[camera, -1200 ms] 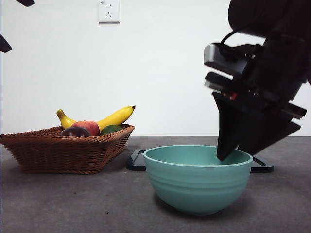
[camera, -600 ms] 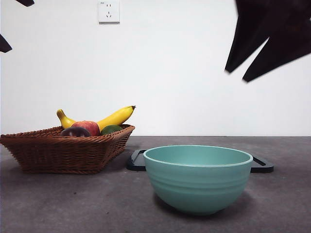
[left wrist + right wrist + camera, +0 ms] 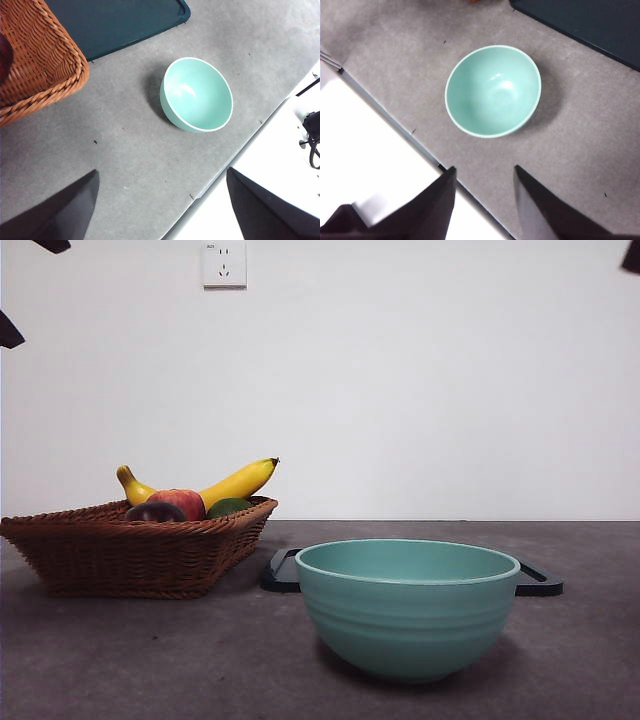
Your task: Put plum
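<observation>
Altogether one woven basket [image 3: 140, 555], one teal bowl [image 3: 408, 605] and one dark tray [image 3: 538, 580] sit on the grey table [image 3: 150, 660]; two grippers hang above it, both high and clear of everything. Four fruits show in the basket: one banana [image 3: 235, 483], one red-and-yellow fruit [image 3: 180, 502], one small green fruit [image 3: 229, 506], and the plum [image 3: 154, 511], dark and glossy, lying at the near side of the heap just beside the red-and-yellow fruit and touching nothing of either arm. The bowl holds nothing, its pale inside bare in both wrist views; it stands apart from the basket, in front of the tray, which lies flat behind it and carries nothing that can be seen. The left gripper [image 3: 162, 210] is released, its two jaws spread wide with bare table between them; it looks down on the bowl and on a corner of the basket, where a dark sliver at the picture's edge is too small to name. The right gripper [image 3: 485, 205] is also released, jaws apart and gripping nothing, high over the bowl near the table's edge. A white wall socket [image 3: 224, 263] sits on the wall behind.
</observation>
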